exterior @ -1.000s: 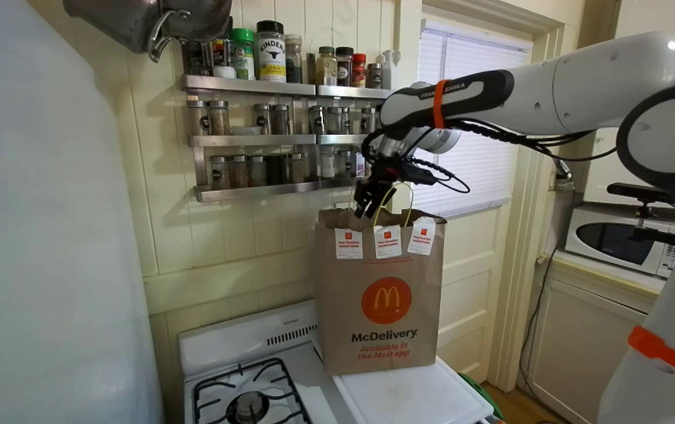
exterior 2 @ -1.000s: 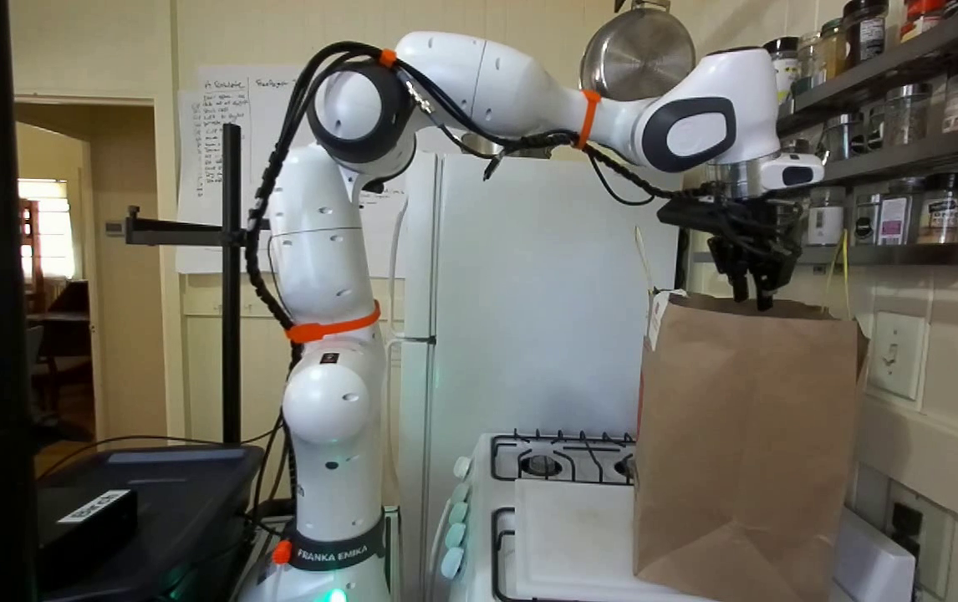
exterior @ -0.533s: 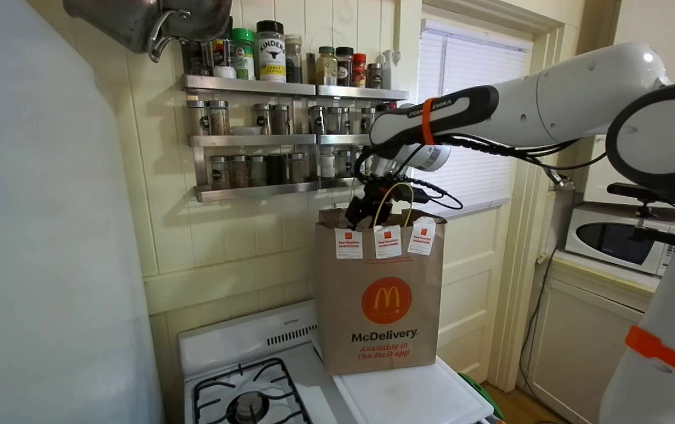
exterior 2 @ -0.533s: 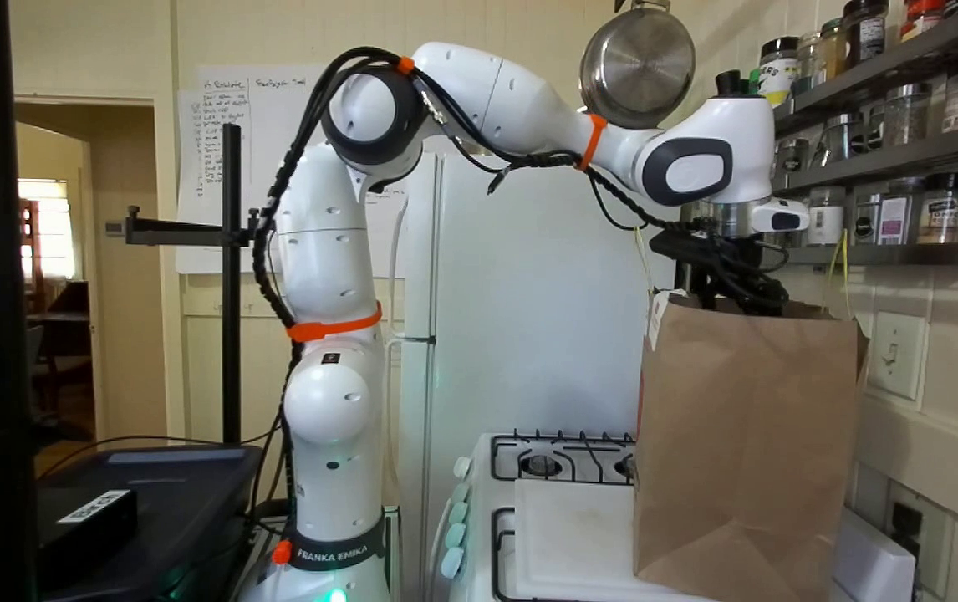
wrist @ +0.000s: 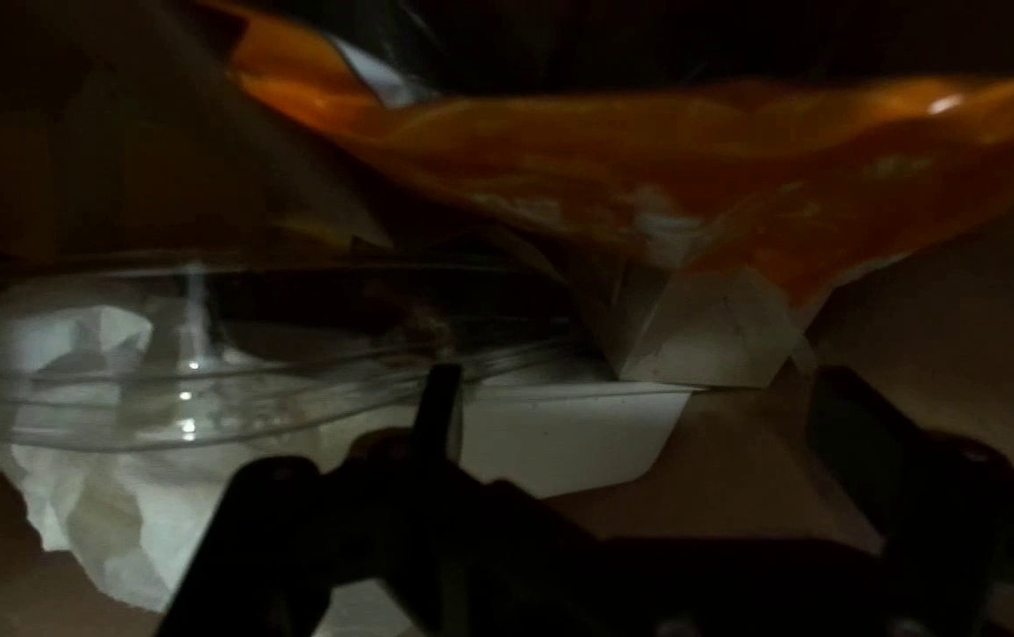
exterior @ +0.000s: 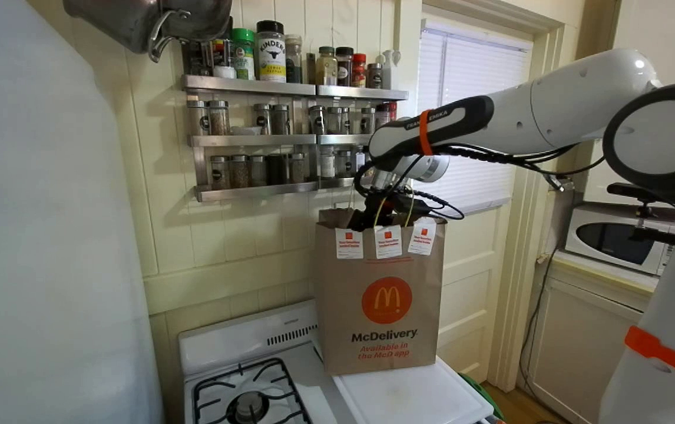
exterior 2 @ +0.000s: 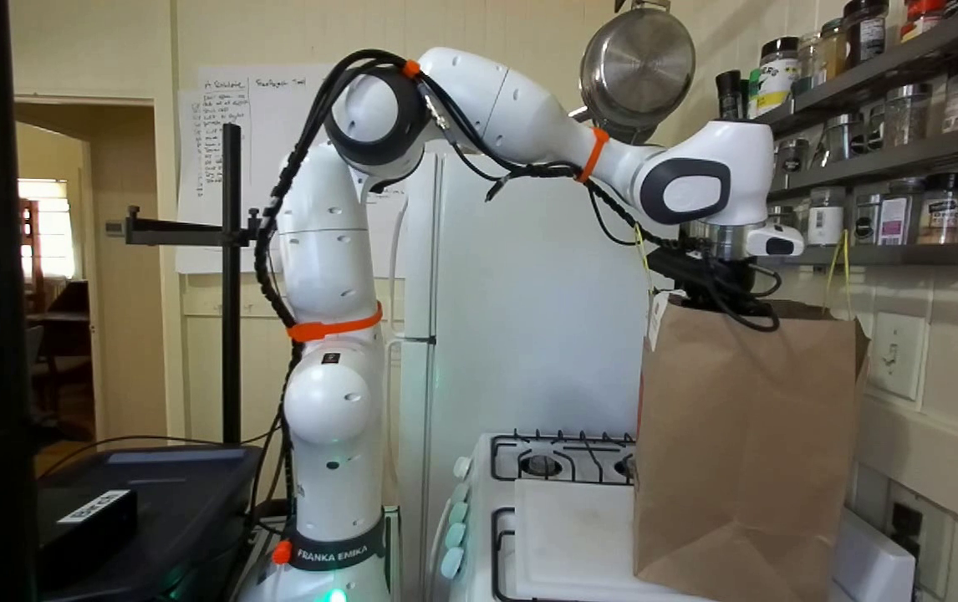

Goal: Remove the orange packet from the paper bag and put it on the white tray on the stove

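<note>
The brown paper bag (exterior: 343, 294) (exterior 2: 746, 451) stands upright on the stove, partly on the white tray (exterior: 414, 391) (exterior 2: 571, 535). My gripper (wrist: 640, 380) reaches down through the bag's mouth, so its fingertips are hidden in both exterior views. Seen from the wrist, the jaws are wide apart and open, with nothing gripped. The shiny orange packet (wrist: 693, 168) lies across the upper part of the wrist view, beyond the fingertips and apart from them. The inside of the bag is dark.
Within the bag are crumpled white paper (wrist: 100, 495), a clear plastic container (wrist: 188, 389) and a white card piece (wrist: 578, 433). A yellow handle (exterior: 380, 211) loops beside the gripper. Spice shelves (exterior: 255, 189) line the wall behind; the fridge (exterior 2: 529, 334) stands beyond the stove.
The arm has come down and my gripper has sunk from just above the rim into the bag. Its fingers, closer together a second ago, now stand wide apart. The bag stays in place.
</note>
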You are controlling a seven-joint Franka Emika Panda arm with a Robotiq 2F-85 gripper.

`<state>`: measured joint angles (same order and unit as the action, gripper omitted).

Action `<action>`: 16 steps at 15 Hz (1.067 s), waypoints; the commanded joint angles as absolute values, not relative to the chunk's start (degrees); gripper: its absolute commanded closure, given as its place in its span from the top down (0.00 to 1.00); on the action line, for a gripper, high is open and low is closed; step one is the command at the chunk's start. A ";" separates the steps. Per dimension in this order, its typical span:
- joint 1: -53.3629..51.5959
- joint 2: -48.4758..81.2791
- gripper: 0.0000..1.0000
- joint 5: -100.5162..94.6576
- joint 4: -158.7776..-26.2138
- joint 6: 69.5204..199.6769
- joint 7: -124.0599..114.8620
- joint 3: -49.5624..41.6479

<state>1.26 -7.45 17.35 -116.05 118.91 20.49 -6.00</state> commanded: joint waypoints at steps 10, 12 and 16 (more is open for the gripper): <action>2.61 -10.56 1.00 16.90 -115.46 115.33 20.28 -7.01; 2.72 -11.23 1.00 16.60 -115.42 114.90 20.15 -7.13; 2.99 -12.47 1.00 15.82 -115.23 114.18 19.83 -7.49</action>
